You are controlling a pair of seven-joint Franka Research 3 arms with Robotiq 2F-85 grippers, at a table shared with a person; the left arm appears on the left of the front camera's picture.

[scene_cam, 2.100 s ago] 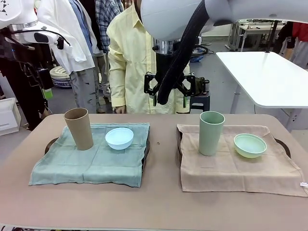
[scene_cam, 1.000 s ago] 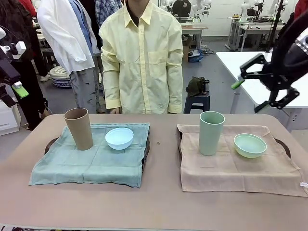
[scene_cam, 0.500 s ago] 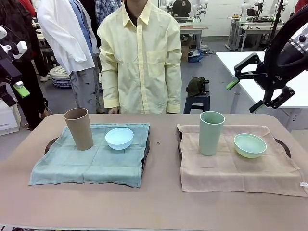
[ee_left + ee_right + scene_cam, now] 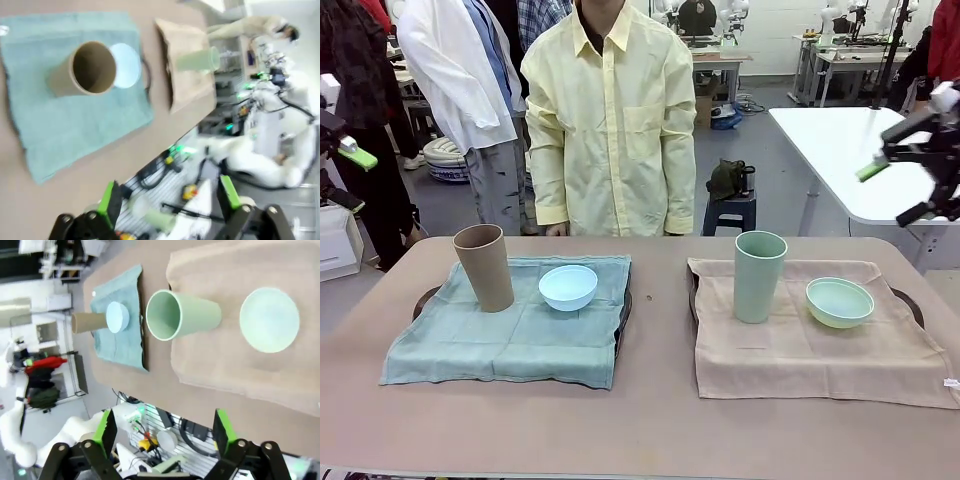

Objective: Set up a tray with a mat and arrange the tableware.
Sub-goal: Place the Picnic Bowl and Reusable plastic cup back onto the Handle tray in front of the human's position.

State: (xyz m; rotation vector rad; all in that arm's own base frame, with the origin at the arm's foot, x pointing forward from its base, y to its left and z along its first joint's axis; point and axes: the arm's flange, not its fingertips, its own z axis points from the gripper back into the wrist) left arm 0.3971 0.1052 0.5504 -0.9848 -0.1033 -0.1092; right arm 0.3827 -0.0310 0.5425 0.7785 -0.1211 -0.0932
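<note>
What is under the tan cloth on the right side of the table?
A dark tray shows at the side edges of the tan cloth. The cloth covers the rest of it; a green cup and green bowl stand on top.

No text, label, brand, number or sign could be read on anything in these three views at that moment.

L black two-finger gripper w/ green pads is held high, jaws spread wide, nothing between them. R black two-finger gripper w/ green pads is likewise raised, fingers apart & empty. In front view the R gripper sits at far right edge, L at far left edge, both well apart.
</note>
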